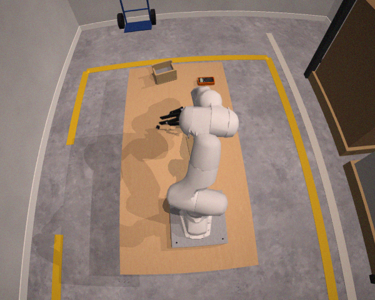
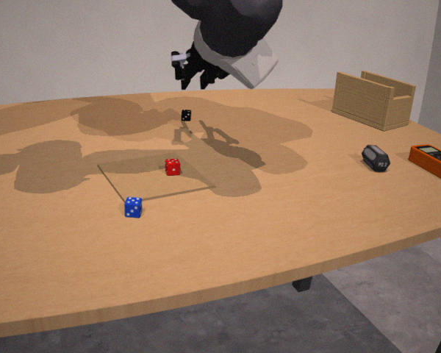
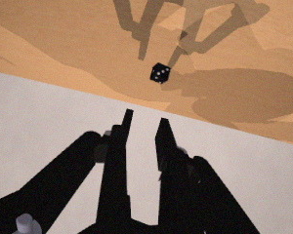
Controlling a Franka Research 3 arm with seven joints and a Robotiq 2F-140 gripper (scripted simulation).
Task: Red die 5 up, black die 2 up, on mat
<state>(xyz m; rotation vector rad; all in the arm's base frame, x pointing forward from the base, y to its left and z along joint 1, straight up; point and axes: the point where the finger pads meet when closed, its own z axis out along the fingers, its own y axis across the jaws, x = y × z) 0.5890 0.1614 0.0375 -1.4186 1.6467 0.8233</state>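
Observation:
The red die [image 2: 172,167] sits flat on the thin wood-coloured mat [image 2: 145,185], one pip facing the camera; its top looks like 5. The blue die [image 2: 133,207] sits flat on the table just outside the mat's near corner, with 5 on top. The black die [image 1: 157,127] [image 2: 186,115] [image 3: 160,73] lies on the table beyond the mat; its top number is too small to read surely. My gripper [image 1: 160,120] [image 2: 192,87] [image 3: 144,125] is partly open and empty, above and clear of the black die. The arm hides the red and blue dice in the top view.
An open wooden box [image 1: 164,76] [image 2: 363,100] stands at the table's far end. An orange multimeter [image 1: 205,80] [image 2: 432,163] lies near it. A dark hexagonal piece [image 2: 375,158] lies between multimeter and mat in the exterior view.

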